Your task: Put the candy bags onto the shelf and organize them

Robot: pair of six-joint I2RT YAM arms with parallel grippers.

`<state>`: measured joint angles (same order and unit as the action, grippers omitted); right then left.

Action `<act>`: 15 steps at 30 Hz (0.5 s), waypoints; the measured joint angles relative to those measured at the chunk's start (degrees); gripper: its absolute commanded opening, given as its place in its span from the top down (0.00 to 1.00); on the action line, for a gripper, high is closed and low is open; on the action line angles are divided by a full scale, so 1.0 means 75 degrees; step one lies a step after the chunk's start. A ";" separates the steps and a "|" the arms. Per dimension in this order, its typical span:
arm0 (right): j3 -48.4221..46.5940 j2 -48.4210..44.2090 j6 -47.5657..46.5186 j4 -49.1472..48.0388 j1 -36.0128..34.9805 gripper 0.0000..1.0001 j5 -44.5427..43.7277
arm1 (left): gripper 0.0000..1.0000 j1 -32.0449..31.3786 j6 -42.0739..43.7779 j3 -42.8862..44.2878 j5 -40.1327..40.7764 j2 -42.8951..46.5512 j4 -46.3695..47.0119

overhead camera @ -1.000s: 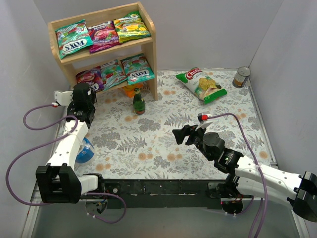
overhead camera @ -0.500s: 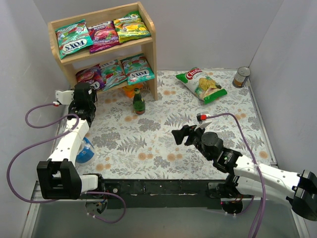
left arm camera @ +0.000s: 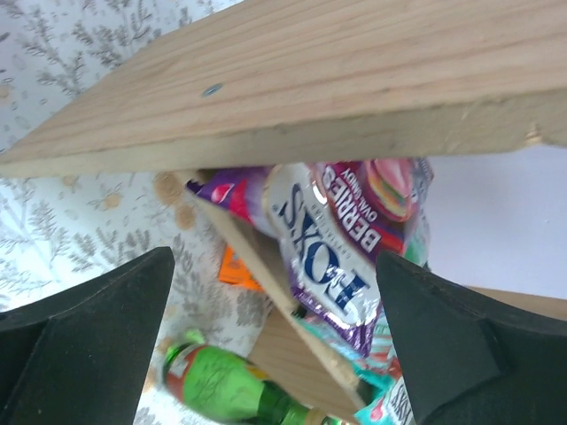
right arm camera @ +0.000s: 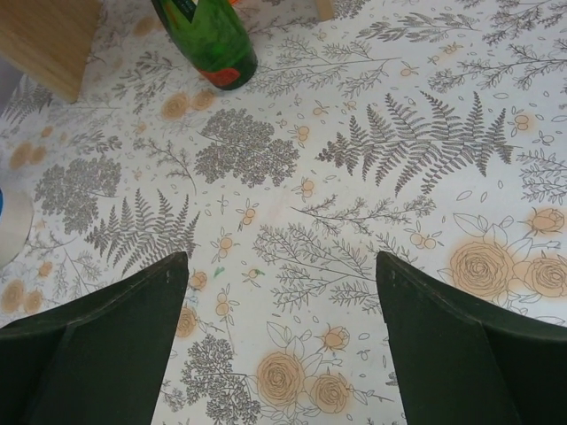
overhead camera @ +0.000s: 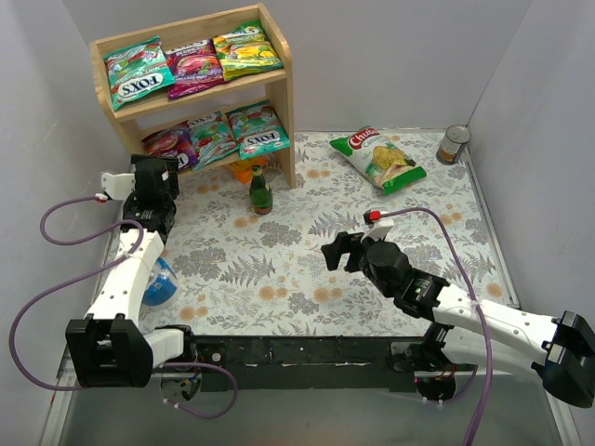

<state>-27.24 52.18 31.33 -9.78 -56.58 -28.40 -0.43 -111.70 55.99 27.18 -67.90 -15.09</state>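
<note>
Left gripper (overhead camera: 158, 165) sits at the shelf (overhead camera: 284, 102) lower tier, left end. Right gripper (overhead camera: 337, 253) hangs over the mat (overhead camera: 279, 269), empty. Six candy bags (overhead camera: 191, 65) shelved, three per tier. Left wrist: fingers (left arm camera: 106, 328) spread wide, magenta bag (left arm camera: 323, 239) ahead between them, not gripped. Right wrist: also wide apart, nothing held.

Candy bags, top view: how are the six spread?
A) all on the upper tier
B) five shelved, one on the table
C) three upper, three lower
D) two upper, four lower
C: three candy bags sit on the upper tier of the shelf, three on its lower tier.
</note>
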 measured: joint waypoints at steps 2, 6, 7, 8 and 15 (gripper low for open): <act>-0.0017 0.0003 0.0047 0.0093 0.0006 0.02 -0.0020 | 0.02 0.0000 0.0032 0.0000 -0.0067 0.0125 -0.0259; -0.0067 0.0006 0.0064 0.0379 0.0111 0.02 -0.0105 | 0.02 0.0000 0.0440 0.0000 -0.0344 0.0493 -0.0629; -0.0079 0.0006 0.0061 0.0446 0.0169 0.02 -0.0119 | 0.02 0.0000 0.0644 0.0000 -0.0452 0.0560 -0.0682; -0.0090 0.0006 0.0044 0.0510 0.0248 0.02 -0.0125 | 0.02 0.0000 0.0819 0.0000 -0.0571 0.0600 -0.0723; -0.0079 -0.0105 -0.0329 0.1005 0.2532 0.02 0.0507 | 0.02 -0.0035 0.2868 -0.0023 -0.2250 0.0647 -0.0982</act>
<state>-27.83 51.40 28.86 -2.24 -37.58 -24.60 -0.69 -90.19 55.81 10.31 -63.05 -22.46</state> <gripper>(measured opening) 0.983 0.981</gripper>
